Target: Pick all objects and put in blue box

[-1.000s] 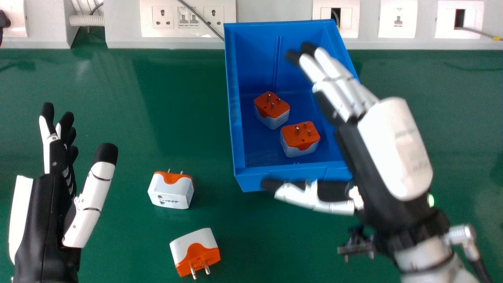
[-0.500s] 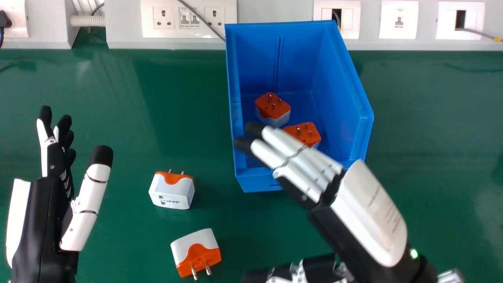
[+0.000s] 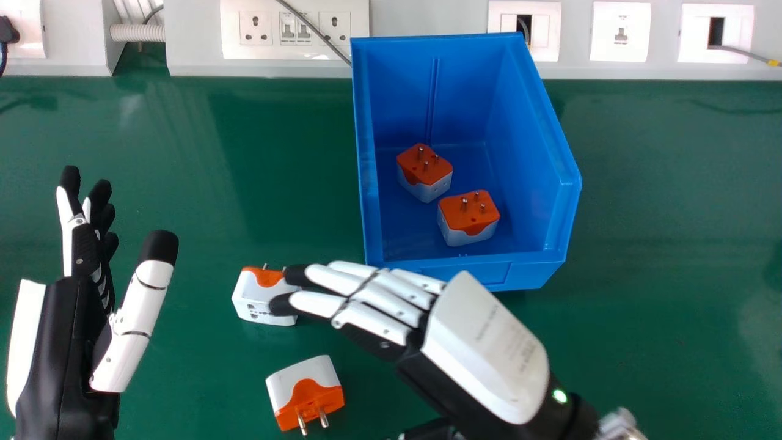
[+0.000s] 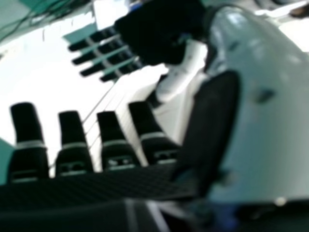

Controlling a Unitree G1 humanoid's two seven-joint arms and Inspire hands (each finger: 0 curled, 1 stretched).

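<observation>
In the head view my right hand (image 3: pixel 482 342) is open in front of the blue box (image 3: pixel 464 269), its fingertips over the right part of a white and orange adapter (image 3: pixel 253 296). Another adapter (image 3: pixel 305 391) lies nearer, pins toward the front. Inside the box sit two adapters (image 3: pixel 424 174) (image 3: pixel 469 217), pins up. My left hand (image 3: pixel 73 342) stands open at the left. In the right hand view my right hand (image 4: pixel 113 145) has its fingers extended, and the left hand (image 4: pixel 159 31) shows farther off.
A grey wall panel (image 3: pixel 427 18) with sockets and switches runs along the back of the green table (image 3: pixel 672 244). A thin grey cable (image 3: pixel 311 27) hangs behind the box's left back corner.
My right hand has moved from over the box leftward and toward the front, to the adapter on the table. The left hand has hardly moved.
</observation>
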